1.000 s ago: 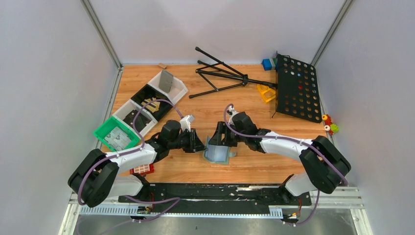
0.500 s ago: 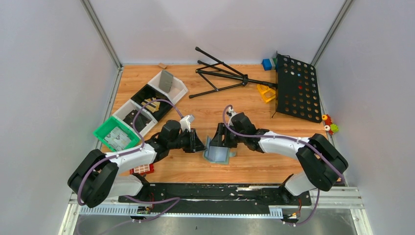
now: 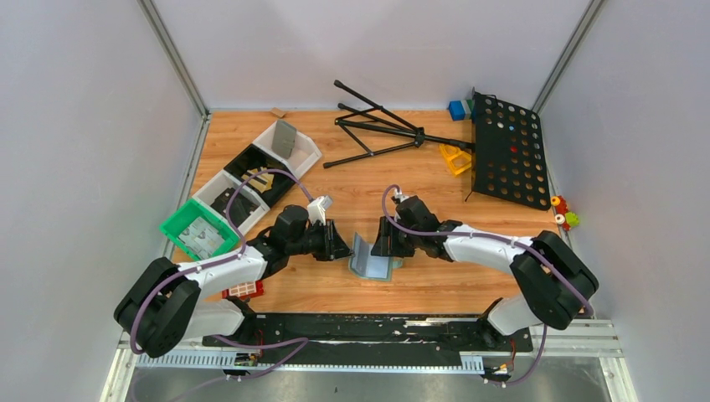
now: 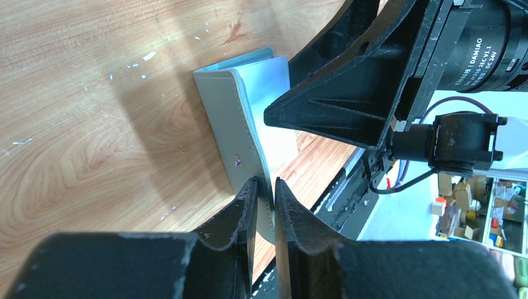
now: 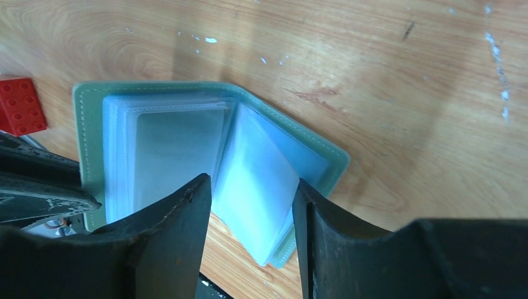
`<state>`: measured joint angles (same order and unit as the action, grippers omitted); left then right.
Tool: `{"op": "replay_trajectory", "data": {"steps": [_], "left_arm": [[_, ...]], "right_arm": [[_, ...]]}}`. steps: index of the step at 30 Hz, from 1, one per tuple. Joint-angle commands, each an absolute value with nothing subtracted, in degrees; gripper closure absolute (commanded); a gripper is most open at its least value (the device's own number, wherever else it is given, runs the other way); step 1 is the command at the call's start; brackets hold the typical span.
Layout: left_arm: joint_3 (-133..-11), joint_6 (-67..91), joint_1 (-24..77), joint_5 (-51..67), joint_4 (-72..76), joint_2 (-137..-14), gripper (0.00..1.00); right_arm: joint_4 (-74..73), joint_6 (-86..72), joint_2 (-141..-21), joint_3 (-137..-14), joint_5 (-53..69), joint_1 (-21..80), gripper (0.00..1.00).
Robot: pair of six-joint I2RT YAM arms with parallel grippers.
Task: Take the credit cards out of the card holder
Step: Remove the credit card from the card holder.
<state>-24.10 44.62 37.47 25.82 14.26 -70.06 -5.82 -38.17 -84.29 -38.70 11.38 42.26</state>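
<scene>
The grey-blue card holder (image 3: 371,261) lies open on the wood between my two grippers. My left gripper (image 4: 264,190) is shut on the edge of its left cover (image 4: 230,118) and holds that cover upright. My right gripper (image 5: 252,187) is open over the inside, its fingers (image 5: 187,212) on either side of a loose translucent sleeve (image 5: 258,180) without squeezing it. A greyish rectangle, perhaps a card, shows through the left stack of sleeves (image 5: 177,146). No bare card shows outside the holder here.
A red block (image 5: 22,103) with white squares (image 3: 244,290) lies near the left arm. A green tray (image 3: 199,228) holding a pale flat thing and white bins (image 3: 255,172) stand at the left. A black folding stand (image 3: 381,130) and a perforated black board (image 3: 509,151) are at the back.
The left cover of the holder still stands upright. My right gripper has shifted slightly right, over the opened sleeves. The left arm has barely moved.
</scene>
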Motion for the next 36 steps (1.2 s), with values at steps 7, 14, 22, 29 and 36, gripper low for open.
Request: {"op": "replay_trajectory", "data": {"steps": [7, 14, 22, 29, 36], "left_arm": [[-26.9, 43.3, 37.8, 25.9, 14.3, -69.3, 0.78], [-27.0, 43.3, 37.7, 25.3, 14.2, -70.1, 0.73], [-27.4, 43.1, 37.8, 24.2, 13.3, -72.9, 0.55], [-28.0, 42.9, 37.8, 25.0, 13.9, -76.8, 0.54], [-28.2, 43.2, 37.8, 25.3, 15.4, -79.6, 0.68]], "right_arm": [[-13.3, -34.5, -76.4, -42.0, 5.6, 42.6, 0.49], [-11.2, -34.8, -74.4, -41.5, 8.8, 42.6, 0.54], [-3.6, -36.9, -81.7, -38.6, 14.8, 42.6, 0.82], [-0.8, -36.9, -87.4, -38.4, 17.5, 42.6, 0.93], [-0.6, -36.7, -86.7, -37.6, 17.6, 42.6, 0.96]]}}
